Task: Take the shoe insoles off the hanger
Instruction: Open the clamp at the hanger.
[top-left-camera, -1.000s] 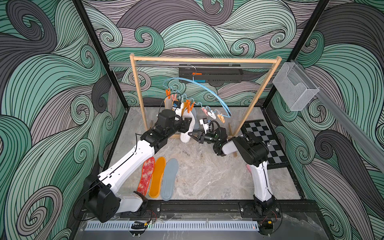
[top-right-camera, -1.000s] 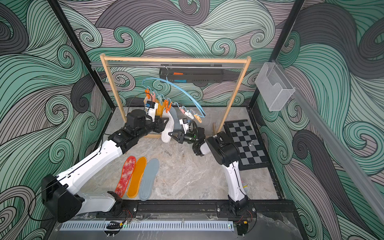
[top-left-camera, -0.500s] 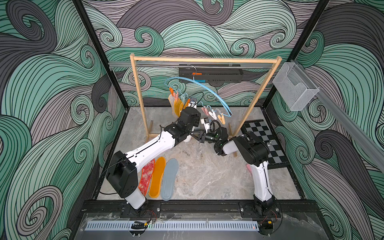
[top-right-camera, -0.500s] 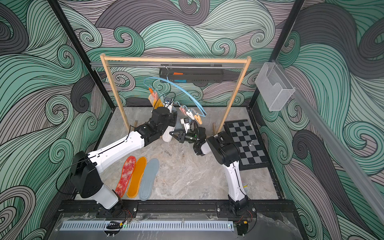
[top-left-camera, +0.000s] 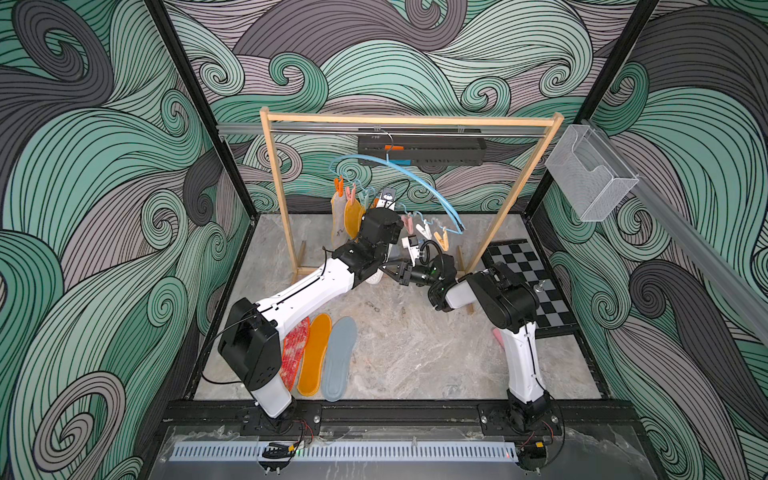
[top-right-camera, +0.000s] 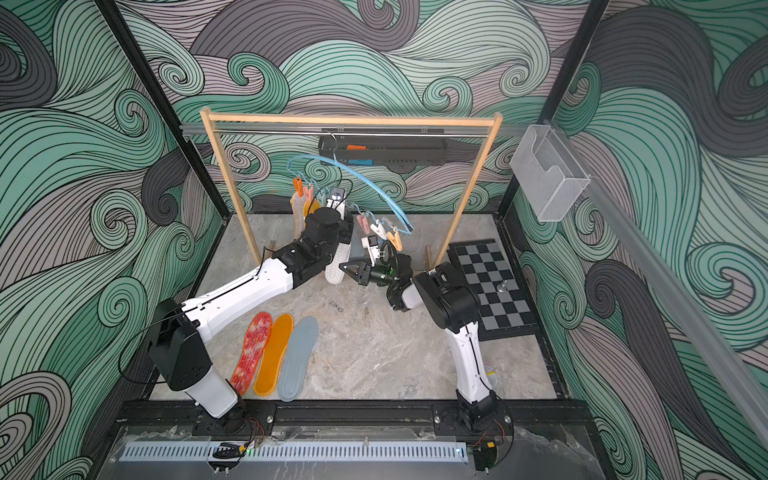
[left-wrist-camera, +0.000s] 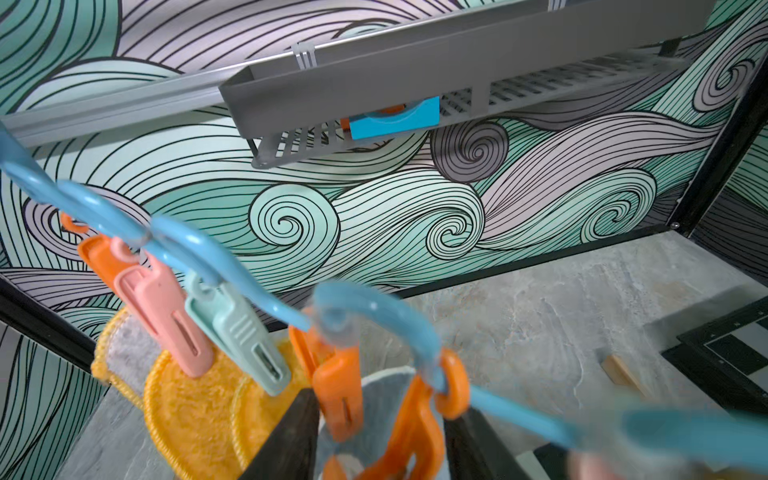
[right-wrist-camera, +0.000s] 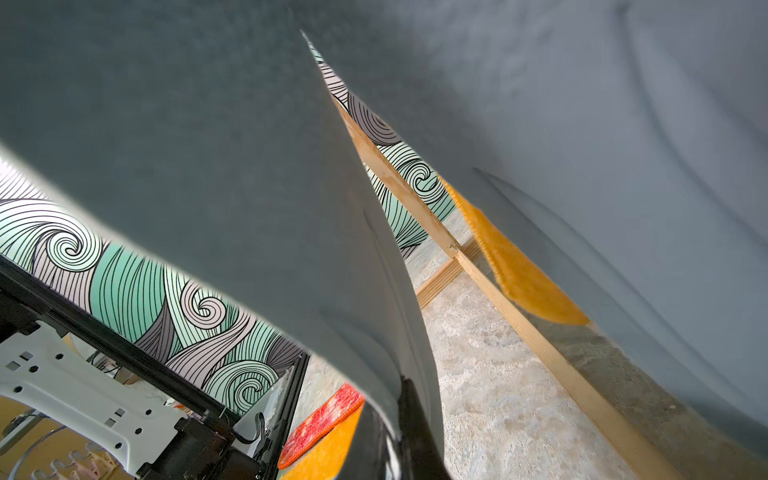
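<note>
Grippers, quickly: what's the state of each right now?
Left gripper: jaws apart around an orange clip; whether it squeezes cannot be told.
Right gripper: shut on the hanging grey-blue insole.

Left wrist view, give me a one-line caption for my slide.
Left gripper straddles an orange clip pinning a grey-blue insole to the blue hanger.

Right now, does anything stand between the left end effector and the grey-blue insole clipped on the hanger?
Nothing visible does: the top of the grey-blue insole sits between the fingers of the left end effector, alongside orange clips.
</note>
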